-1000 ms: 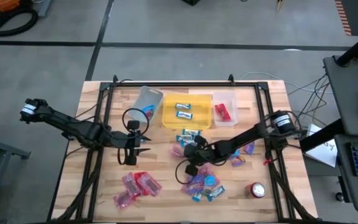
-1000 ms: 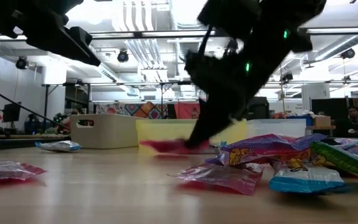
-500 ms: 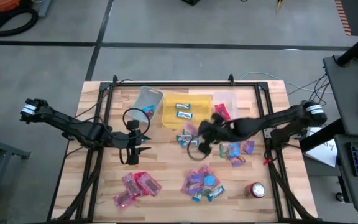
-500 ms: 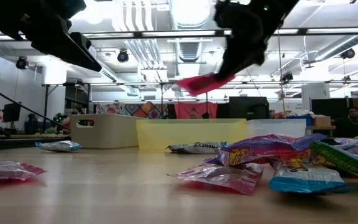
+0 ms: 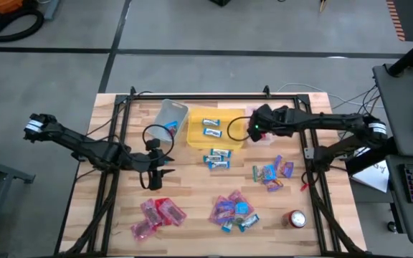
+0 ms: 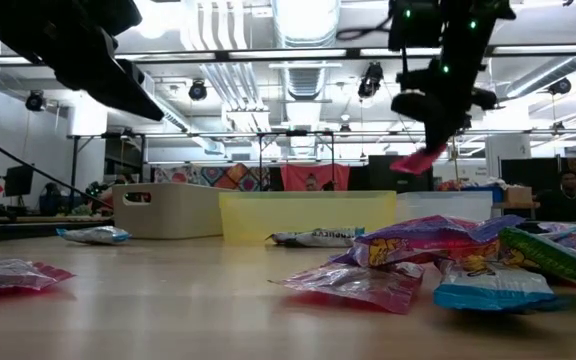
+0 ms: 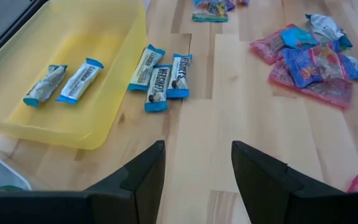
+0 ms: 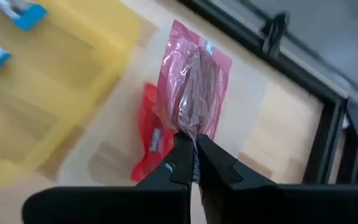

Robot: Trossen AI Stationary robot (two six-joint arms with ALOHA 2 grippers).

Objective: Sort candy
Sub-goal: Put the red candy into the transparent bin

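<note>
The right claw is pinching a shiny red-pink wrapped candy by one end, so the piece hangs free of the fingers and can drop cleanly; it hovers above the clear plastic bin at the far side of the wooden desk. Directly under the claw, inside that bin, lies another red wrapped piece, which suggests this bin is meant for the red-pink kind. Just beside it stands the shallow yellow plastic tray, holding two blue-and-white wrapped bars; three more such bars lie on the wood just outside the tray's edge, probably waiting their turn. Beyond the tray, farther from the right claw, a third, translucent bin holds at least one piece, its kind too small to tell. The left claw hovers with its fingers spread and holding nothing, out of the way on the opposite side of the tray. Unsorted candy lies in loose groups nearer the desk's front: a mixed blue-purple heap and red-pink pieces.
</note>
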